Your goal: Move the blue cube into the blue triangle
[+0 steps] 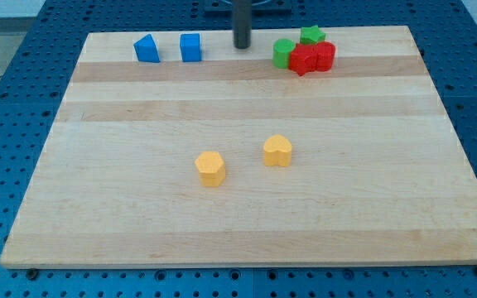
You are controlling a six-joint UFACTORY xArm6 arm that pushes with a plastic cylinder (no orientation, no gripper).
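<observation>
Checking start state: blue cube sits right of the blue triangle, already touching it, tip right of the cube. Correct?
Not touching. The camera view shows a clear gap of board between the blue cube and the blue triangle. The rest holds: my tip is right of the cube.

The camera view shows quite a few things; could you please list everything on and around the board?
blue triangle: one, blue, top left
blue cube: one, blue, just right of the triangle, apart from it
green blocks: two, green, top right; a round one and a star
red blocks: two, red, touching the green ones
yellow blocks: two, yellow, mid-board
board: one, pale wood
table: blue, perforated
my tip: dark, right of the cube, not touching
</observation>
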